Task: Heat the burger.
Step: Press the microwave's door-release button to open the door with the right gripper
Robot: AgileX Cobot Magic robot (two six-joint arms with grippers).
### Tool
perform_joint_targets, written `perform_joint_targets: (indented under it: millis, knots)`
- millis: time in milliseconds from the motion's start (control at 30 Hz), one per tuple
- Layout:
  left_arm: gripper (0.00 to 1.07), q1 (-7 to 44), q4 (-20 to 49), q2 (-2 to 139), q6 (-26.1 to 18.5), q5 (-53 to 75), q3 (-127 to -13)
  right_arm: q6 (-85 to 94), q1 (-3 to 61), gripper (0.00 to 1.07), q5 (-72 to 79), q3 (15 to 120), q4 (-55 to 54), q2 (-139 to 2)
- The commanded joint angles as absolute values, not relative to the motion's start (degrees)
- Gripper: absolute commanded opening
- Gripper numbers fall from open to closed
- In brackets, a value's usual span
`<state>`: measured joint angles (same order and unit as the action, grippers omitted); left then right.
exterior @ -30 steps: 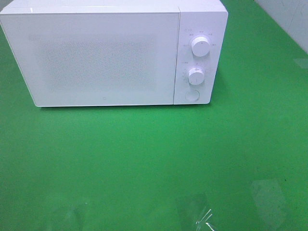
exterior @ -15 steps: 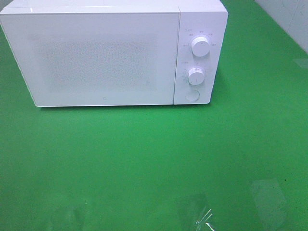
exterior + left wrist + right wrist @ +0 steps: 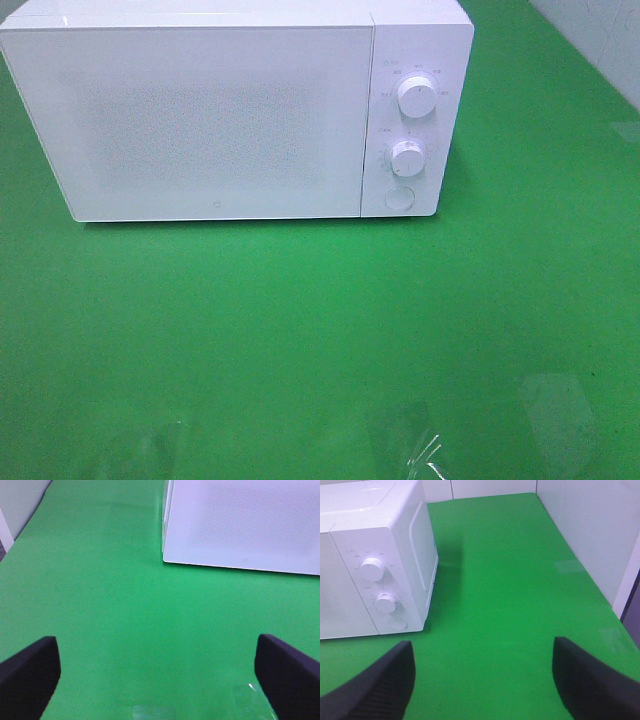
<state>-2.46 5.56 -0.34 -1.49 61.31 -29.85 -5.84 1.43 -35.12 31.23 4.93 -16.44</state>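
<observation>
The burger is out of view in all three views. A white microwave (image 3: 215,115) stands at the back of the green table with its door shut; it also shows as the microwave (image 3: 240,525) in the left wrist view and the microwave (image 3: 370,555) in the right wrist view. My left gripper (image 3: 157,680) is open over bare green table in front of the microwave's left corner, with nothing between its dark fingers (image 3: 27,677). My right gripper (image 3: 482,687) is open too, empty, in front of the microwave's control side. Neither gripper shows in the high view.
The microwave's panel carries two round knobs (image 3: 416,96) (image 3: 407,157) and a round button (image 3: 399,198). A white wall (image 3: 585,535) borders the table on the right. Clear tape patches (image 3: 555,405) lie near the table's front edge.
</observation>
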Motion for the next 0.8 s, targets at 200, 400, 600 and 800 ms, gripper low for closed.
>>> perform_joint_targets:
  millis: [200,400,600,800]
  knots:
    - [0.98,-2.6,5.7,-0.5,-1.4,61.2,-29.7,-5.8,1.2,0.76,-24.8,31.1,4.8,-26.6]
    - [0.98,-2.6,5.7,-0.5,-1.4,61.2,-29.7,-5.8,1.2,0.76,-19.1,31.1,4.9,-32.6]
    - [0.98,-2.6,5.7,-0.5,-1.4,61.2,-29.7,-5.8,1.2,0.76,-12.0,29.6,4.9,-37.9]
    - [0.98,-2.6,5.7,-0.5,-1.4,61.2,-29.7,-5.9,1.2,0.76,3.6,23.7,4.8,-45.6]
